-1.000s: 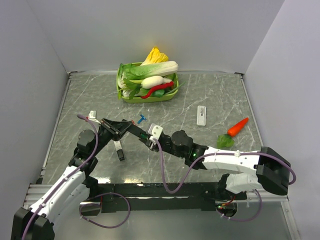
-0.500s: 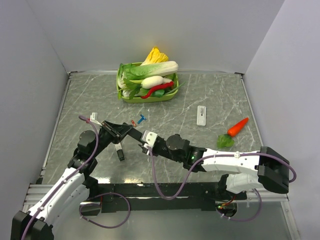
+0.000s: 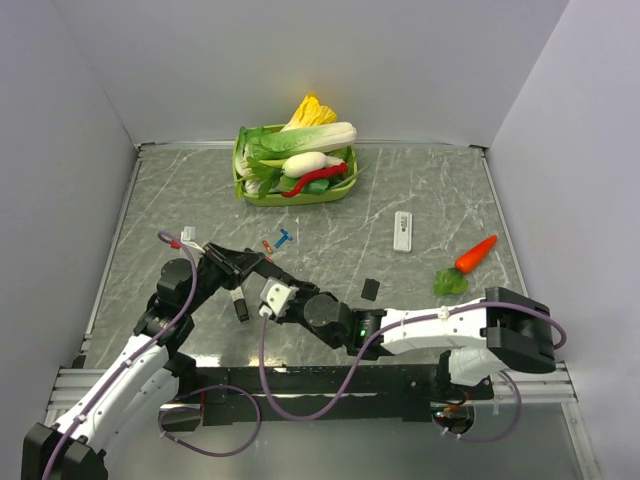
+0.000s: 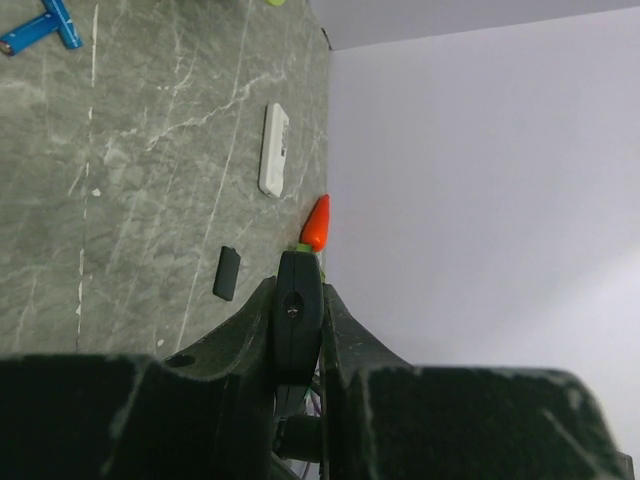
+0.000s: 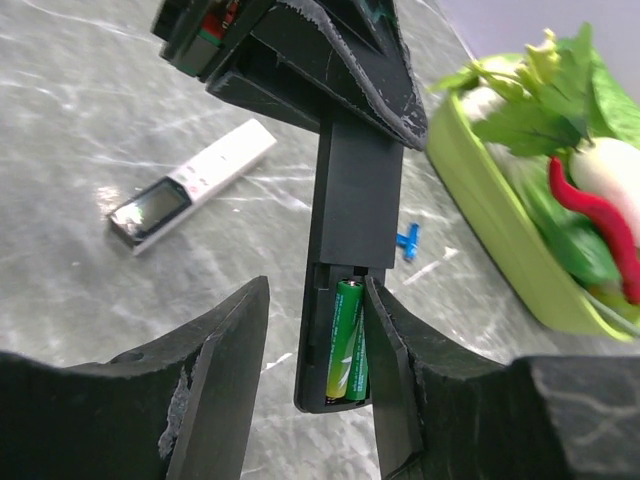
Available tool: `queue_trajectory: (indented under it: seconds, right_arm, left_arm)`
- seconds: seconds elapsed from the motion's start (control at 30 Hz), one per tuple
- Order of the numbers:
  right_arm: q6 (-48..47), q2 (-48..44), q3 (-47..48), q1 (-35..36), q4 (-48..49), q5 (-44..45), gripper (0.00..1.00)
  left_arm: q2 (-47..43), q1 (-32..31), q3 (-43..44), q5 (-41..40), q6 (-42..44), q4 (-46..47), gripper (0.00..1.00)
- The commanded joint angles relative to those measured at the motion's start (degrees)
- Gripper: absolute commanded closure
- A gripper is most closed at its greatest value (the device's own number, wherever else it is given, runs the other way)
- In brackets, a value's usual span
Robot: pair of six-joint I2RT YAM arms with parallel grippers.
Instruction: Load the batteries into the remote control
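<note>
The grey table [image 3: 450,190] has a green basket [image 3: 262,198] full of veggies at the back. A carrot [image 3: 476,252] and a white remote [image 3: 402,231] lie on its right side. The left gripper [image 3: 238,283] has its fingers squeezed tight on one end of the black remote [image 5: 355,190]. It holds the remote up so the open battery slot faces the right arm's camera. The right gripper [image 5: 315,300] is at the other end of that remote. Its fingers are apart, one on each side, and nothing is pinched between them. The little black lid [image 3: 369,289] lies flat on the table, well apart from the remote (so the slot is wide open). Two green batteries sit inside the slot already. I cannot tell if they are pushed all the way down. The blue batteries [image 3: 285,237] and a tiny red battery [image 3: 266,245] lie loose on the table between the basket and the arms. So I think the job is partly done. Two batteries are in, and the lid has to go back on.
</note>
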Motion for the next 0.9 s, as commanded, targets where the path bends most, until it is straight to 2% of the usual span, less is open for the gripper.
queue_trajectory:
  seconds: [0.0,0.07,0.17,0.2,0.33,0.47,0.5,0.6,0.7,0.87]
  right_arm:
    - [-1.6,5.6,-0.6,2.6,-5.4,12.9,0.52]
    - [-3.1,6.8,-0.3,3.8,-3.3,15.7,0.53]
    - [-7.0,9.3,0.4,4.6,-0.2,18.0,0.69]
    - [-7.7,9.6,0.3,5.2,0.7,18.0,0.79]
    - [-8.8,9.8,0.8,6.0,2.1,17.0,0.8]
    - [-7.5,7.9,1.1,6.0,1.4,15.5,0.57]
    - [-7.2,7.3,1.2,6.0,0.3,14.3,0.45]
    - [-4.1,3.9,2.0,6.0,-2.8,12.1,0.34]
    - [-2.8,-0.3,2.9,6.0,-6.1,9.9,0.31]
    - [-0.6,-8.2,4.4,4.7,-15.2,3.1,0.17]
  left_arm:
    - [-2.7,0.1,7.5,-1.0,-6.3,7.8,0.99]
    - [-2.9,0.1,7.4,-1.8,-6.7,7.0,0.99]
    - [-3.4,0.1,7.3,-2.7,-7.9,4.4,0.99]
    - [-3.4,0.1,7.3,-3.2,-8.1,3.5,0.99]
    - [-3.8,0.1,7.0,-4.4,-8.4,0.8,0.99]
    - [-4.5,0.1,6.3,-5.6,-8.3,-0.9,0.99]
    - [-4.6,0.1,6.3,-5.6,-7.8,-1.2,0.99]
    - [-4.5,0.1,6.0,-6.1,-6.1,-1.9,0.99]
    - [-4.8,0.1,5.5,-6.7,-4.3,-1.5,0.99]
    - [-4.5,0.1,4.6,-6.6,-1.0,-1.0,0.99]
